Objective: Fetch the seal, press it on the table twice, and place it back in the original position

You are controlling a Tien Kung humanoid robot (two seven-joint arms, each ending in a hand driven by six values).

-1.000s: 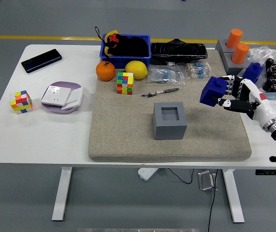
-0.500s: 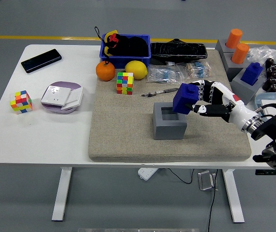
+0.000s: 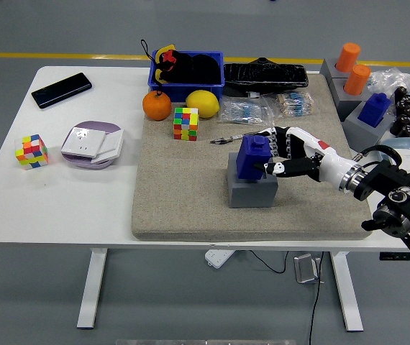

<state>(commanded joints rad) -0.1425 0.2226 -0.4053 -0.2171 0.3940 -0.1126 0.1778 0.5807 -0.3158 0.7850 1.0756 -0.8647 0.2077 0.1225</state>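
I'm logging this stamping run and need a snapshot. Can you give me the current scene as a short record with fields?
active arm: right, reaching in from the right edge
right robot hand: shut on blue seal
seal position: over the grey holder block, at its recess; whether seated cannot be told
surface under holder: beige felt mat
other seals: blue one and two orange ones in holders at far right
left arm: not in view
nearby items: pen, colour cube
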